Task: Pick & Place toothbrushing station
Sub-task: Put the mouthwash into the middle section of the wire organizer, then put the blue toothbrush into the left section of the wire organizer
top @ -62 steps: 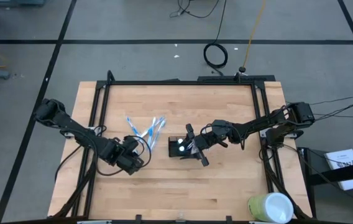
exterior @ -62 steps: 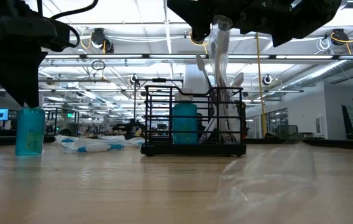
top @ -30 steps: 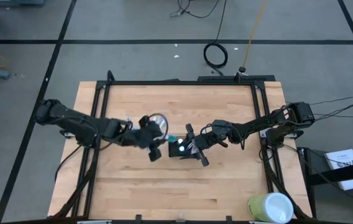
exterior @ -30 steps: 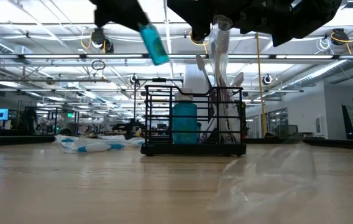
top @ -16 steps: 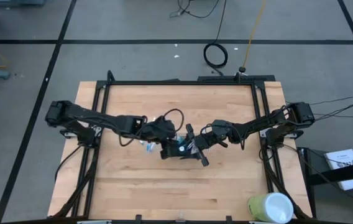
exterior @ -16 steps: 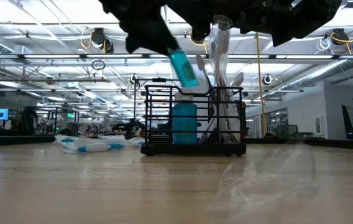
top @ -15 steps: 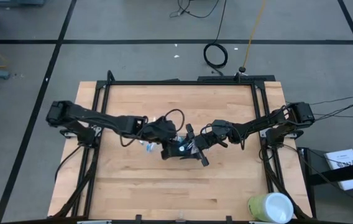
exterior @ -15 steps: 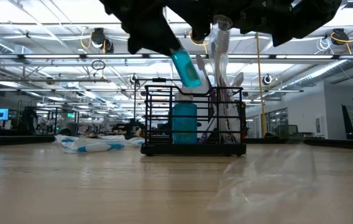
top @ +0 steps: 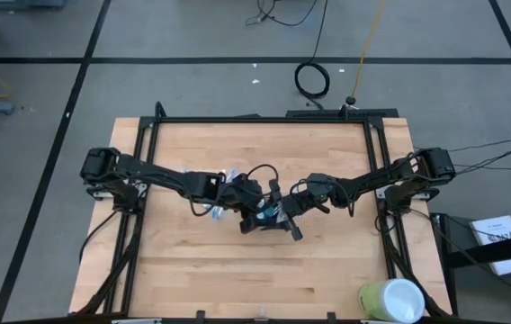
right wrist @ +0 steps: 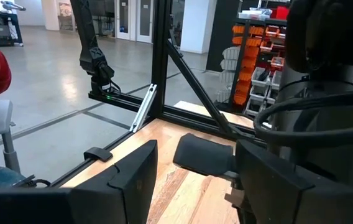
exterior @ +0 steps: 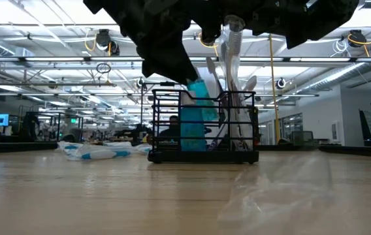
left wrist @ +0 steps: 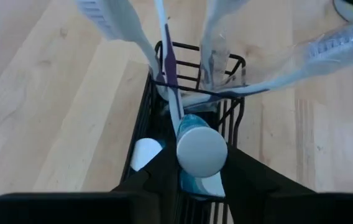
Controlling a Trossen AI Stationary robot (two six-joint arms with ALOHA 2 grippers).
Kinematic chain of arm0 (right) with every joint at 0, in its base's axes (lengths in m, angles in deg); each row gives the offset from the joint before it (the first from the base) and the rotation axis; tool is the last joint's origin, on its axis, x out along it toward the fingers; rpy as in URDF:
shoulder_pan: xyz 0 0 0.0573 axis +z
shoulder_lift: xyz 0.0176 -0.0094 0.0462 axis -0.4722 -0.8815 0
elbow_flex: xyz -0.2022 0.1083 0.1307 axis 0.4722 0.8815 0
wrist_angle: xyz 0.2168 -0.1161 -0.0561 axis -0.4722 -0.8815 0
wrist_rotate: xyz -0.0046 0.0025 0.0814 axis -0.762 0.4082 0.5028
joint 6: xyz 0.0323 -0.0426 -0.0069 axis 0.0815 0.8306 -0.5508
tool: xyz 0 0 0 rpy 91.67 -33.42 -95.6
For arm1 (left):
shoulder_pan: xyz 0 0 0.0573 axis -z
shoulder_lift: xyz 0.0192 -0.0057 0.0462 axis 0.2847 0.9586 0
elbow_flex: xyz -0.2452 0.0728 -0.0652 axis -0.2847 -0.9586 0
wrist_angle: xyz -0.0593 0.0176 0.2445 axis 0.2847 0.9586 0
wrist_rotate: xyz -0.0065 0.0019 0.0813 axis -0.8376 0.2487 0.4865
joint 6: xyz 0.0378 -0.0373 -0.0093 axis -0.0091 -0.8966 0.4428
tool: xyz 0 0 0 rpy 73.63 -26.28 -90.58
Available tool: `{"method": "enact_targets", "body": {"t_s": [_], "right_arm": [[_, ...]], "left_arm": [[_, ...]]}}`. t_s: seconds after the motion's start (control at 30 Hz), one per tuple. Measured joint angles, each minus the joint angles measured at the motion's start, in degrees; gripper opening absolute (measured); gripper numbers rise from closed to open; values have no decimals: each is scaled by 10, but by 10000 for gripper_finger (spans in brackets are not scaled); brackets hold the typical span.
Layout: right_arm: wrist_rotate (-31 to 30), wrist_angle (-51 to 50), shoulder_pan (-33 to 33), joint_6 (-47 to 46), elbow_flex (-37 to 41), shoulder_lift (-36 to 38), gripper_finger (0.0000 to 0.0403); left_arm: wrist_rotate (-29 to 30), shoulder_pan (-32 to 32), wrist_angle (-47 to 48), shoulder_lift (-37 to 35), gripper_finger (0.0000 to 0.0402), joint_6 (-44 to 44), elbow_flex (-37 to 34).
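I have the left claw [top: 257, 217] over the middle of the desk [top: 327, 270], right above the black wire holder [exterior: 203, 127]. It is closed on a teal bottle [left wrist: 196, 163] with a pale round cap: in the left wrist view the two fingers [left wrist: 164, 171] press the bottle from both sides. The bottle's lower end is already inside the holder; in the low view it sits tilted, top leaning toward the left arm, partly above the top wire.

The holder stands upright on the desk near the centre. Inside it I see another teal item [exterior: 192, 134] and several toothbrushes [left wrist: 167, 68] standing up and fanning out over the rim. One toothbrush has a purple neck.

The right claw [top: 282, 214] is on the other side of the holder, just beside it, hanging above the toothbrush tops. Its fingers [right wrist: 133, 180] are spread wide with nothing between them.

A few wrapped blue-and-white items [exterior: 94, 151] lie flat on the desk, behind the left arm, apart from the holder. A clear plastic wrapper [exterior: 277, 186] lies on the desk close to the low camera.
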Motion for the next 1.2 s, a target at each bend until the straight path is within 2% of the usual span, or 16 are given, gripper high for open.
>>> {"method": "enact_targets", "body": {"t_s": [0.33,0.53,0.67,0.77,0.97,1.03,1.1,1.2], "right_arm": [[0,0,0,0,0,0,210],[0,0,0,0,0,0,210],[0,0,0,0,0,0,210],[0,0,0,0,0,0,210],[0,0,0,0,0,0,210],[0,0,0,0,0,0,210],[0,0,0,0,0,0,210],[0,0,0,0,0,0,210]], "left_arm": [[-11,1,-19,3,240,15,0],[-6,1,-5,-29,278,28,0],[14,2,21,-86,285,31,-1],[71,12,61,-142,282,40,0],[238,54,149,-222,274,20,0],[300,66,218,-233,276,-24,0],[357,74,296,-234,277,-104,-1],[396,76,370,-235,276,-234,-27]]}}
